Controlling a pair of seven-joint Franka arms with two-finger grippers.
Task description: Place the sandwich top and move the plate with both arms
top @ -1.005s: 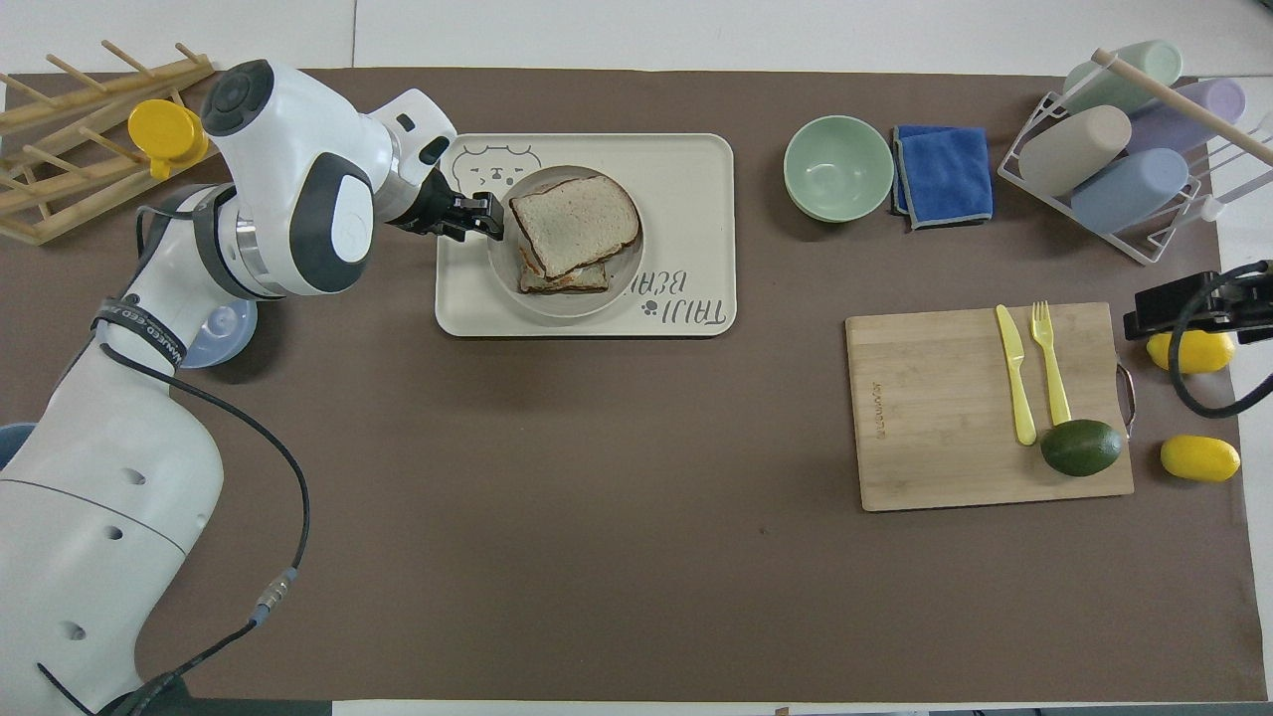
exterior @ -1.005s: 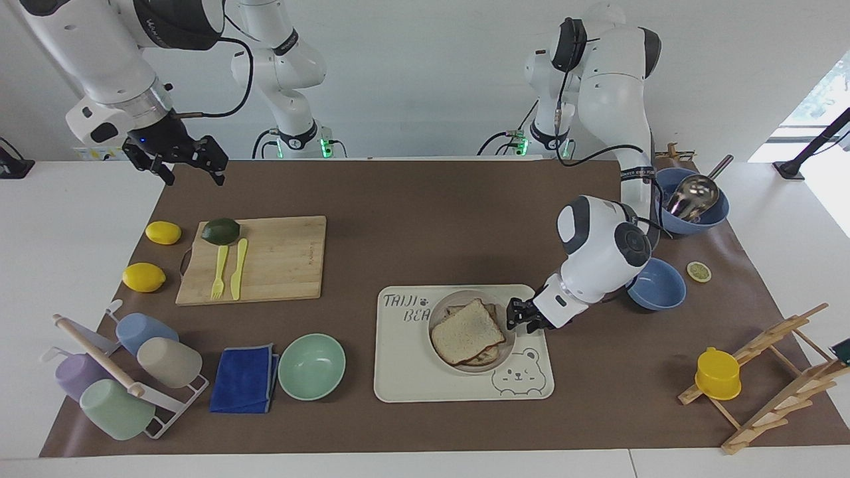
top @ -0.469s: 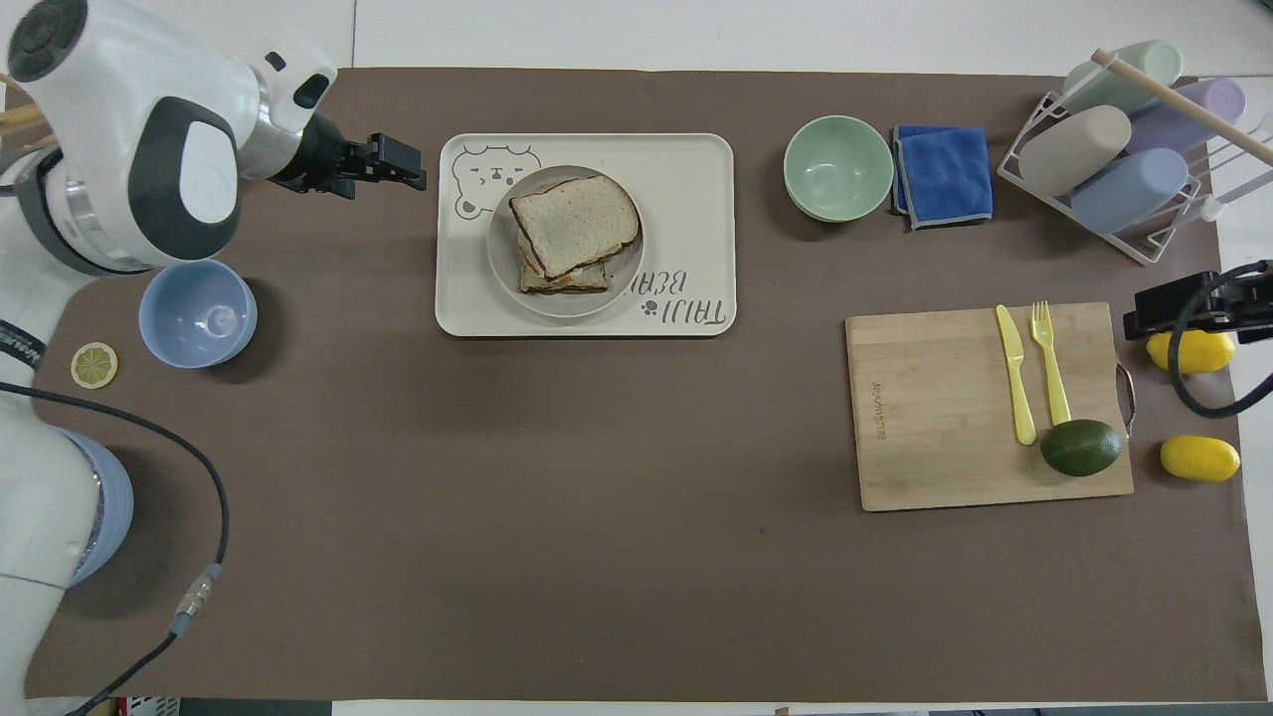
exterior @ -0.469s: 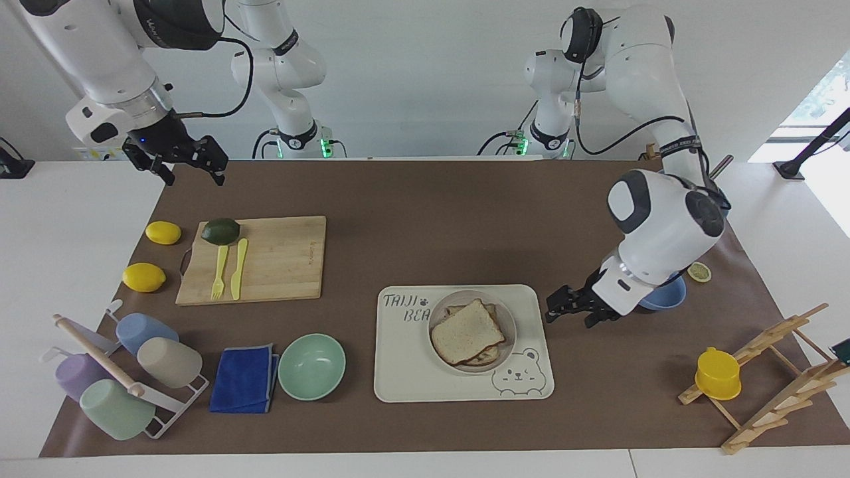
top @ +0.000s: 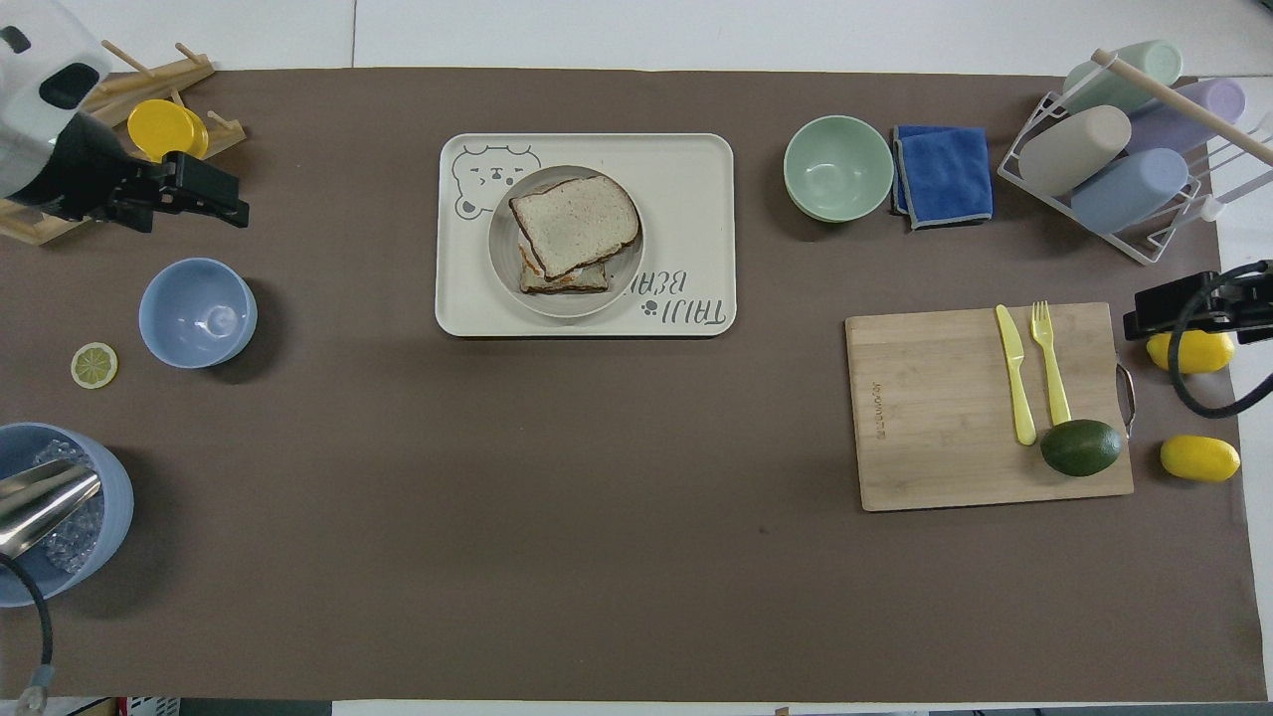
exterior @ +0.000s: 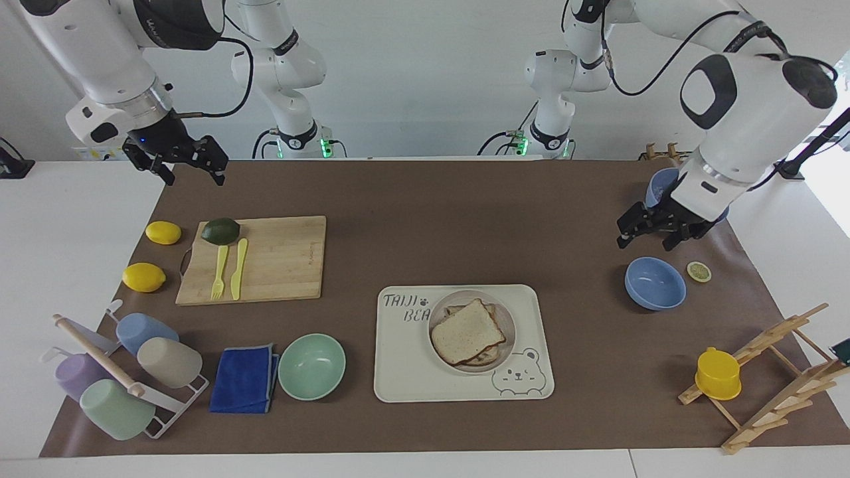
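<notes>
Facing view shows the left gripper point(exterior: 649, 234), its fingers apart and empty, now pulled up and away from the round beige-grey plate point(exterior: 509, 317) to hang over the brown mat near the blue bowl point(exterior: 655, 283), toward the left arm's end of the table. The pale squarish sandwich top with its brown crust point(exterior: 467, 330) lies slightly askew on the stacked sandwich on that plate, which sits on the cream rectangular tray with the bear drawing point(exterior: 398, 378), so the placing looks done and the two-arm plate move is what remains. Both grippers are well apart from the plate; the right gripper point(exterior: 188, 164) waits, fingers spread, above the mat's corner near the wooden cutting board point(exterior: 279, 259).
</notes>
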